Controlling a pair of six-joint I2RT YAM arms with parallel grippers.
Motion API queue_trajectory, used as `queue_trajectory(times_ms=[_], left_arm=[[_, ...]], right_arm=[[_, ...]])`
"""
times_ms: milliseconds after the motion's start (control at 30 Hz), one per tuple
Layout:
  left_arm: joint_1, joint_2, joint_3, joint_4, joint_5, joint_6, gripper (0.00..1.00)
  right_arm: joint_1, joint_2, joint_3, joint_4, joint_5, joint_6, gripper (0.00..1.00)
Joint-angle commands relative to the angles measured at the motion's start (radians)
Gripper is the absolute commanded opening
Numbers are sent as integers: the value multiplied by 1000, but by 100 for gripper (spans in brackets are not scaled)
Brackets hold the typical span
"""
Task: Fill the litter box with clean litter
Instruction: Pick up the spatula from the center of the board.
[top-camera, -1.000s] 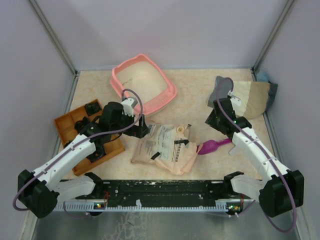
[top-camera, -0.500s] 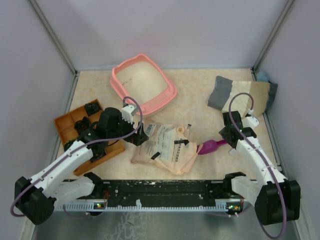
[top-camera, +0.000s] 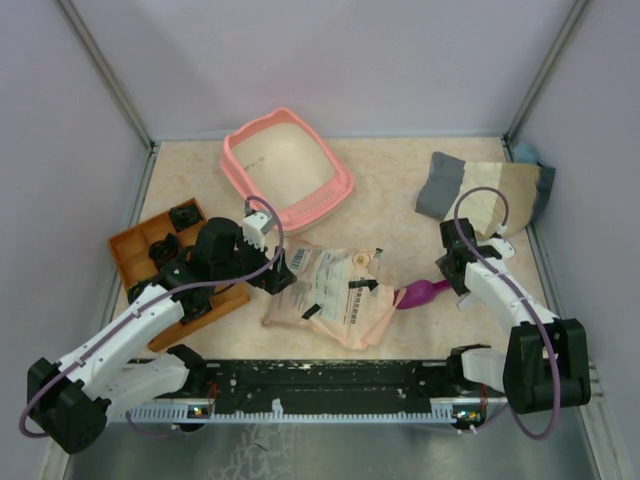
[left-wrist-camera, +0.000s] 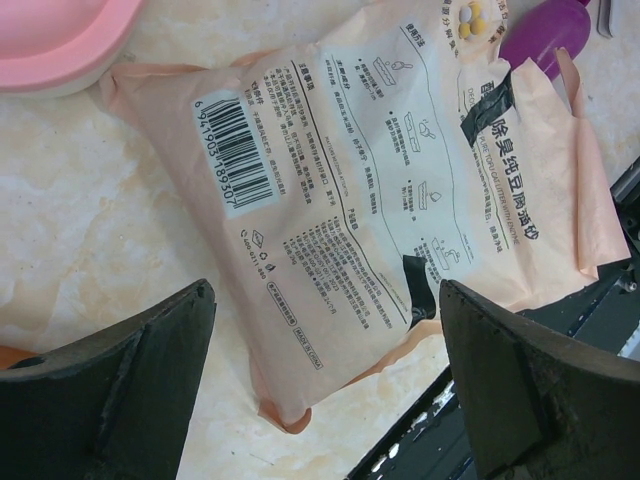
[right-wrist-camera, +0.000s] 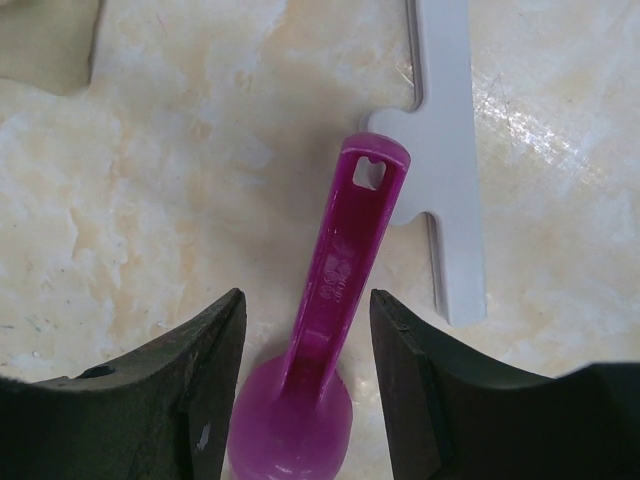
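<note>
In the left wrist view only a corner of the box (left-wrist-camera: 55, 40) shows, cut by the top and left edges. The bag (left-wrist-camera: 370, 200) runs off the top. Beside it, just part of the scoop (left-wrist-camera: 545, 35) shows. The bottom edge cuts the left fingers (left-wrist-camera: 110, 390).

In the right wrist view the scoop's bowl and the right fingers (right-wrist-camera: 160, 400) run off the bottom. A white strip (right-wrist-camera: 445, 150) leaves the top, and a beige patch (right-wrist-camera: 45, 40) is too cropped to identify.

From above, the left arm (top-camera: 150, 310) covers part of the tray (top-camera: 122, 250), whose black contents are too small to tell. A blue thing (top-camera: 525, 155) is mostly hidden behind the cloth (top-camera: 480, 190).
</note>
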Motion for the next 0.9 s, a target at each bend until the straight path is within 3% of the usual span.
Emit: queue_trajectory(times_ms=[0, 300, 600, 733, 867], left_arm=[[4, -20, -4, 17, -7, 10, 97], [4, -49, -10, 20, -63, 4, 96], [4, -42, -6, 9, -84, 2, 95], [4, -48, -8, 7, -103, 3, 94], [4, -51, -8, 6, -125, 1, 93]], right_arm=[[-20, 40, 10, -7, 40, 94, 53], [-26, 119, 8, 20, 72, 105, 49], [-26, 86, -16, 27, 78, 98, 32], [-25, 38, -26, 41, 76, 85, 17], [-26, -12, -31, 36, 80, 86, 13]])
